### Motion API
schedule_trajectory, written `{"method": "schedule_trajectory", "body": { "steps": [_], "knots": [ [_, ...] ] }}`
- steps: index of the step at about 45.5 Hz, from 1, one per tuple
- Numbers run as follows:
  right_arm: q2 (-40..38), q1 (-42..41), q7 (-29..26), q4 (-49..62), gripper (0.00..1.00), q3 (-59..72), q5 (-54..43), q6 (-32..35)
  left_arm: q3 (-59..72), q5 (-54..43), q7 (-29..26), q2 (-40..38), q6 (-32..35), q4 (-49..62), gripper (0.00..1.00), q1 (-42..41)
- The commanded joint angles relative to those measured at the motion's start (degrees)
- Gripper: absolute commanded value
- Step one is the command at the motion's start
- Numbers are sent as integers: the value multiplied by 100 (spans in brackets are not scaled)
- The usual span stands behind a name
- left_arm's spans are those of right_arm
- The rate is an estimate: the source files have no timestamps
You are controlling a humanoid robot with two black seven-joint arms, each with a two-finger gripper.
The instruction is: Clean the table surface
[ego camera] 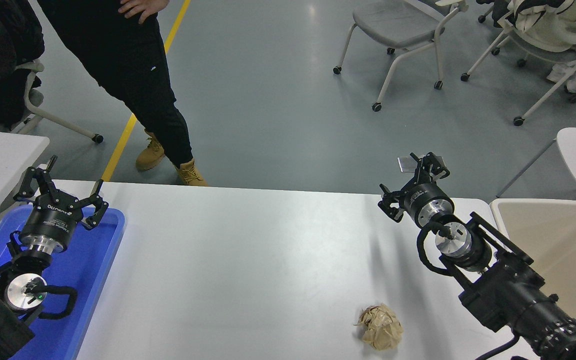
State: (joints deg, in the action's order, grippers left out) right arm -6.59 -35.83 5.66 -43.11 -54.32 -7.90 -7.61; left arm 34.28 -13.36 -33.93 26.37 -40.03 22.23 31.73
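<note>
Looks like the approach step: right black gripper point(413, 181) hovers spread open, well beyond the crumpled tan paper ball point(381, 326) on the glossy white table surface point(248, 260). Next it needs to pull back and drop onto it. Left black gripper point(63, 190) sits parked, open, over the blue plastic tray point(98, 260).

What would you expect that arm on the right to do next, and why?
Probably swing back toward the camera and down to the crumpled brown paper ball. The ball is the only litter on the table surface, the right gripper hangs open and empty over the far edge, and a beige bin waits beside it. The left gripper sits parked over a blue tray.
</note>
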Motion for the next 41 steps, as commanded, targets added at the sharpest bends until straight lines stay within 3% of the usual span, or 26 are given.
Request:
{"method": "schedule_trajectory", "body": {
  "steps": [1, 24, 41],
  "knots": [
    [-422, -2, -39, -171, 100, 808, 8, 216, 0, 0, 0, 0, -5, 1, 100, 0],
    [-1757, 235, 23, -1559, 100, 1485, -62, 128, 0, 0, 0, 0, 4, 1, 100, 0],
    [-3401, -90, 5, -3422, 100, 4007, -2040, 84, 0, 0, 0, 0, -5, 1, 100, 0]
  ]
}}
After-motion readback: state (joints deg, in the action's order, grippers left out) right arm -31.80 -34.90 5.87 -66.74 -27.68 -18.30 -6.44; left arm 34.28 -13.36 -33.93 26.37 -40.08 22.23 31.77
